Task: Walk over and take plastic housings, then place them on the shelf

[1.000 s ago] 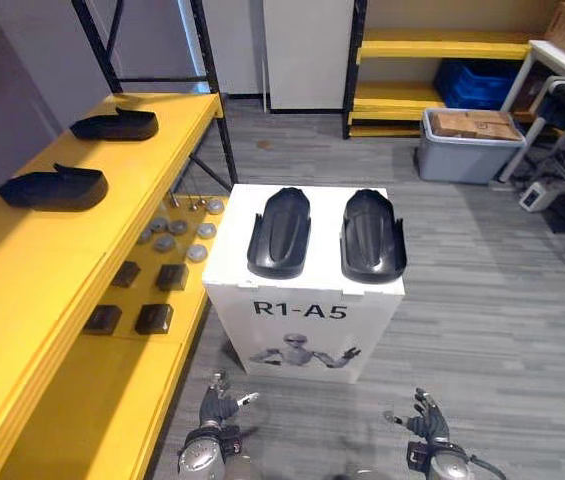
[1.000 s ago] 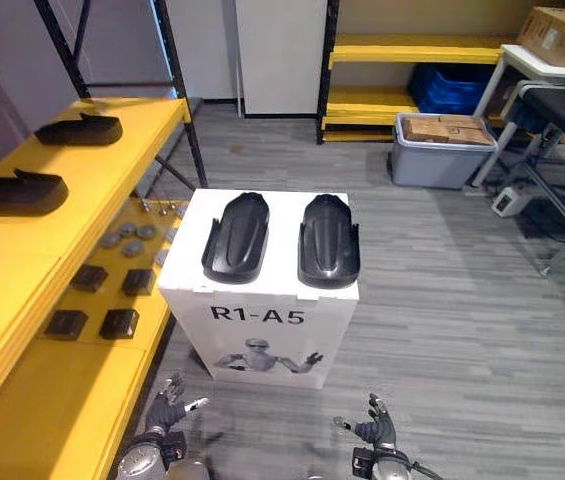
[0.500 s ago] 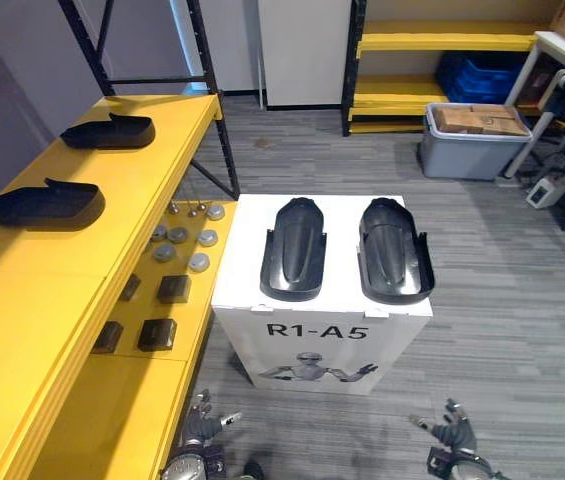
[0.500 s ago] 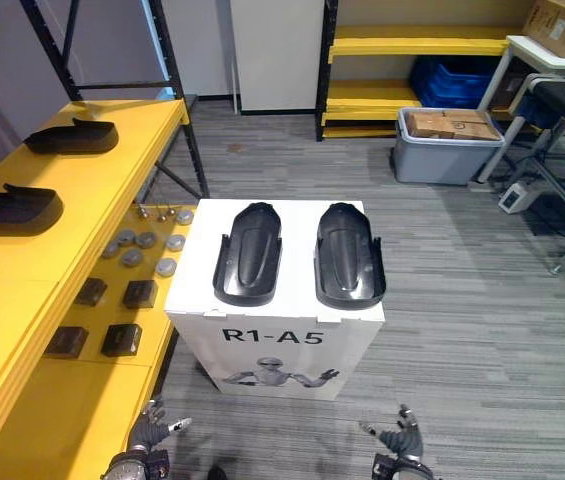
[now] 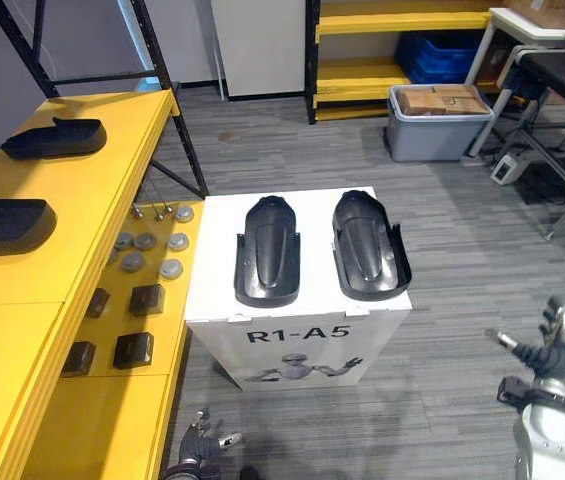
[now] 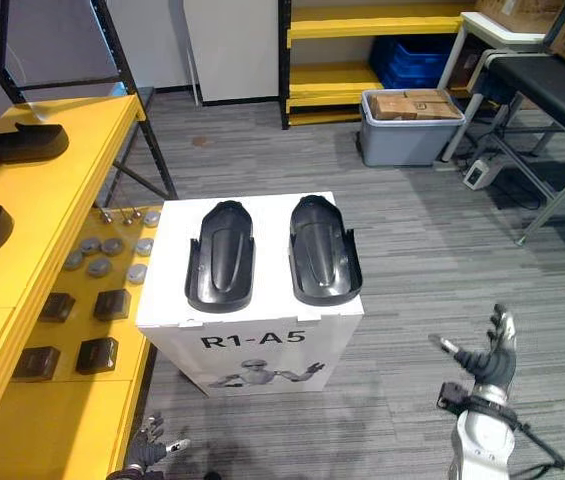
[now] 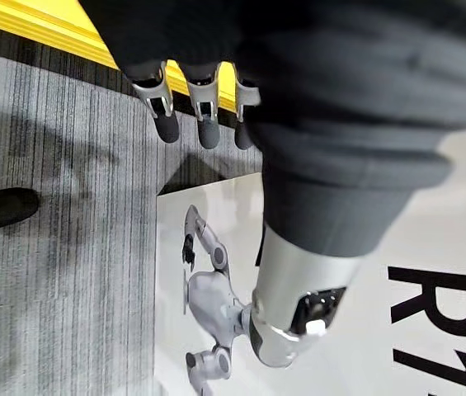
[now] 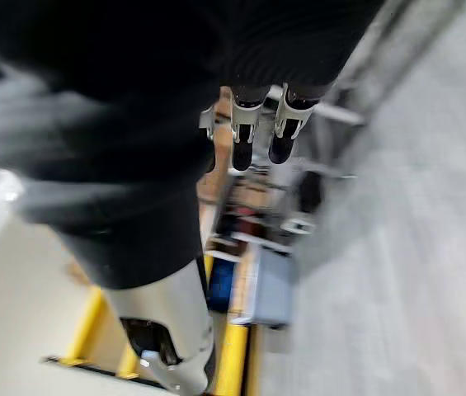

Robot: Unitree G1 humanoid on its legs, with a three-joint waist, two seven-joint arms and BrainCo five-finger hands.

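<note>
plastic housings (image 5: 267,250): pair atop the white box (image 5: 297,330), untouched, probably one per hand
left hand (image 5: 200,445): low before the box, loose, empty
right hand (image 5: 552,352): right of the box, splayed, empty
yellow shelf (image 5: 92,200): left of the box, two more housings (image 5: 7,222) on it
left wrist view: fingers (image 7: 206,124) close to the box's printed front, unclear from the head

Head eyes look steeply down, sharing the white box (image 5: 382,335); wrist cameras close.

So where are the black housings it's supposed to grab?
Mid-view, the left housing and right housing lie side by side atop the white box, right of the yellow shelf.
</note>
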